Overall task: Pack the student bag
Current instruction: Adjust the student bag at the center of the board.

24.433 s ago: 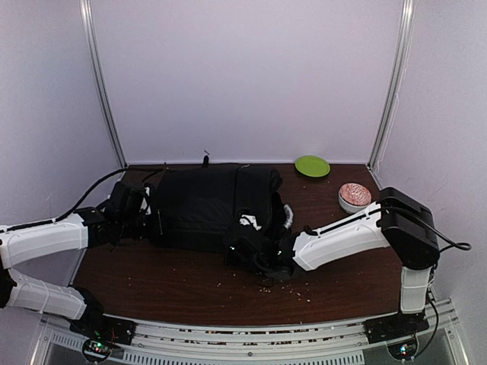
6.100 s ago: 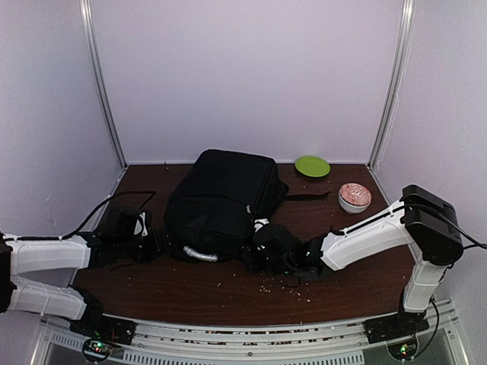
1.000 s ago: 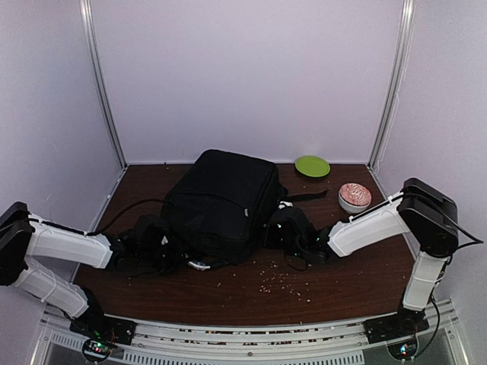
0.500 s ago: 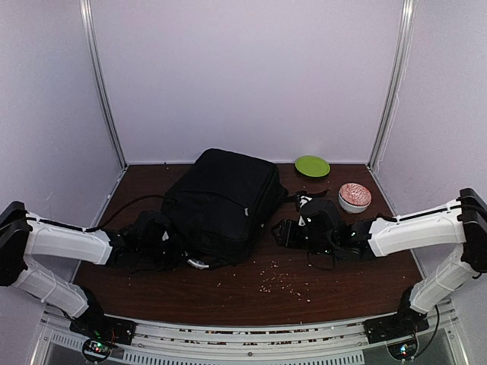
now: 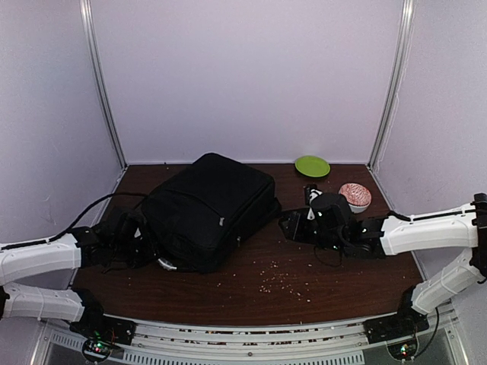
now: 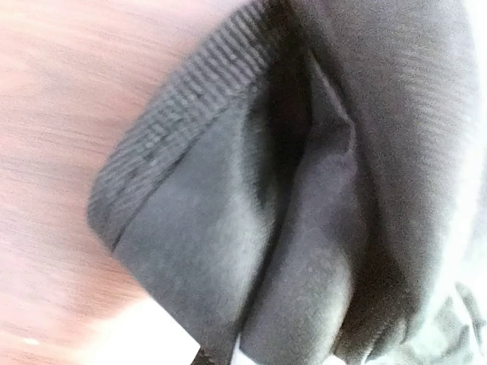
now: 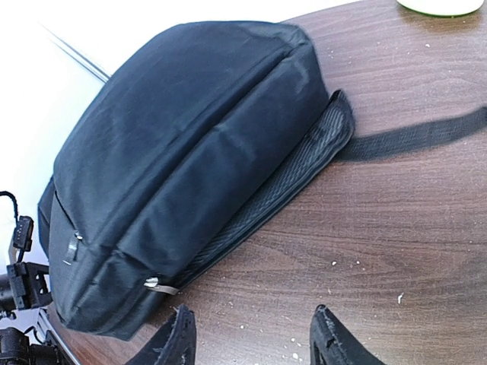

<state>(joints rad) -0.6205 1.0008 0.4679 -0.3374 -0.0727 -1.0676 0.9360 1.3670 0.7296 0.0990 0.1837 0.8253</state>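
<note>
The student bag (image 5: 209, 205), large, black and zipped shut, lies flat on the brown table left of centre. My left gripper (image 5: 147, 245) is at its near left corner, shut on the bag's fabric. The left wrist view is filled by folded black bag fabric (image 6: 304, 228), which hides the fingers. A grey-white handle (image 5: 164, 264) shows at that corner. My right gripper (image 5: 286, 226) hovers open a short way right of the bag, holding nothing. In the right wrist view the right gripper (image 7: 253, 346) stands over bare wood, with the bag (image 7: 190, 152) and its strap (image 7: 418, 137) ahead.
A green plate (image 5: 312, 166) sits at the back right, and its edge (image 7: 441, 6) also shows in the right wrist view. A white bowl with pinkish contents (image 5: 354, 195) stands near the right arm. Crumbs (image 5: 281, 281) are scattered on the table in front.
The bag has slid and turned to the left as my left arm pulled back. My right gripper has opened, let go of the bag and drawn away to the right.
</note>
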